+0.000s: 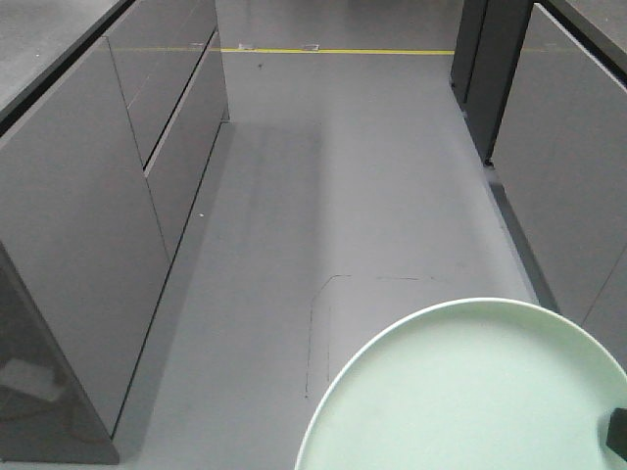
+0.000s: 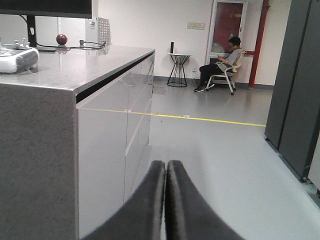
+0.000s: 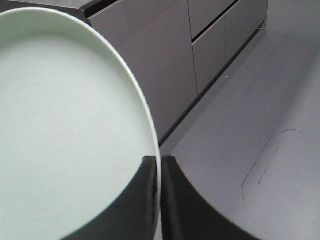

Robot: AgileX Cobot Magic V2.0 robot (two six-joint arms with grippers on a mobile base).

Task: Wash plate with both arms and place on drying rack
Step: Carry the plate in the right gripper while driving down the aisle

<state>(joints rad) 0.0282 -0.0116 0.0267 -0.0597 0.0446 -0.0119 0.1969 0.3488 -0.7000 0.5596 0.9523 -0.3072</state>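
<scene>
Front view: the plate point(image 1: 470, 392) fills the lower right corner, up in the air above the grey floor point(image 1: 372, 176) and resting on nothing. A small black piece point(image 1: 617, 433) sits over its rim at the right edge; can't tell which part of an arm it is. Grey cabinets point(image 1: 88, 215) line the left side of the aisle, with more on the right. A yellow line point(image 1: 333, 51) crosses the floor at the far end. A thin crack mark point(image 1: 318, 323) runs just beside the plate's left rim.

Left wrist view: the left gripper point(image 2: 165, 166) is at bottom centre, jaws pressed flat together with nothing between them. It points down the aisle. A grey speckled worktop point(image 2: 75, 65) is on the left, carrying a red ball point(image 2: 61, 39) and a silver device point(image 2: 17, 57). Far back, a person point(image 2: 225, 62) sits on a chair near a small round table point(image 2: 179, 67).

Right wrist view: the right gripper point(image 3: 159, 161) has its jaws narrow, pinching the plate's rim. The plate spreads across the left half of the picture, face showing and glossy. Cabinet fronts and floor are behind it, well apart. No rack shows in any view.
</scene>
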